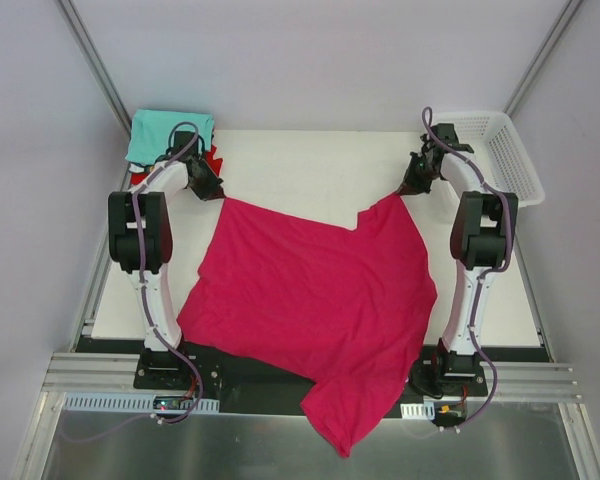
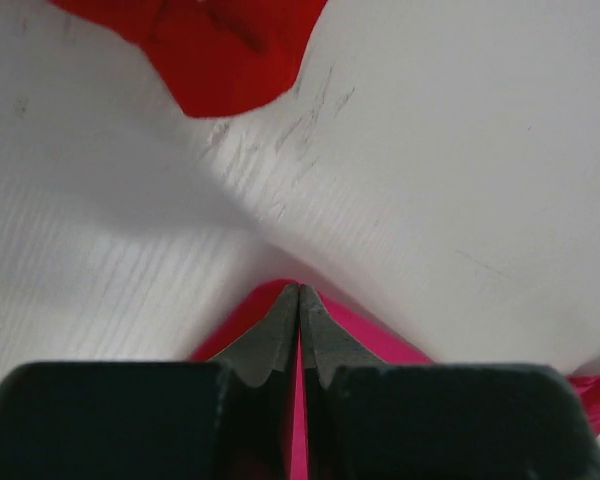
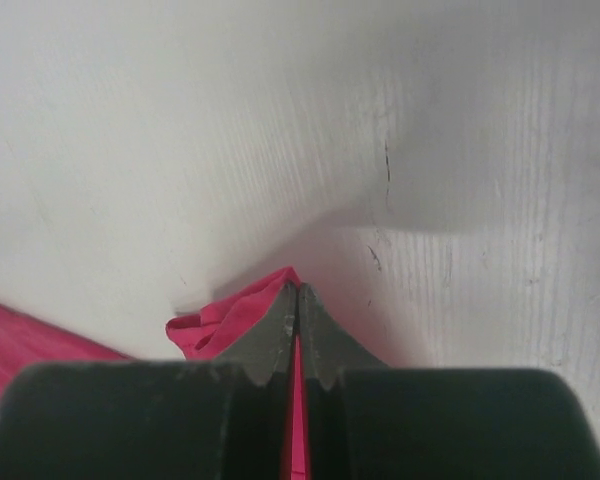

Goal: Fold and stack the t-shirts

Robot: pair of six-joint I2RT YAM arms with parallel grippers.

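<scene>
Pinching the magenta t-shirt [image 1: 310, 300] by its far corners, left gripper [image 2: 299, 292] and right gripper [image 3: 297, 290] hold thinly; weight overhanging the table [image 1: 310, 160] could pull cloth free.

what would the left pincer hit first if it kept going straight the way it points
Probably the bare white table just ahead of the left pincer, which is shut on the pink shirt. The red shirt lies farther along that line, though depth is unclear.
</scene>
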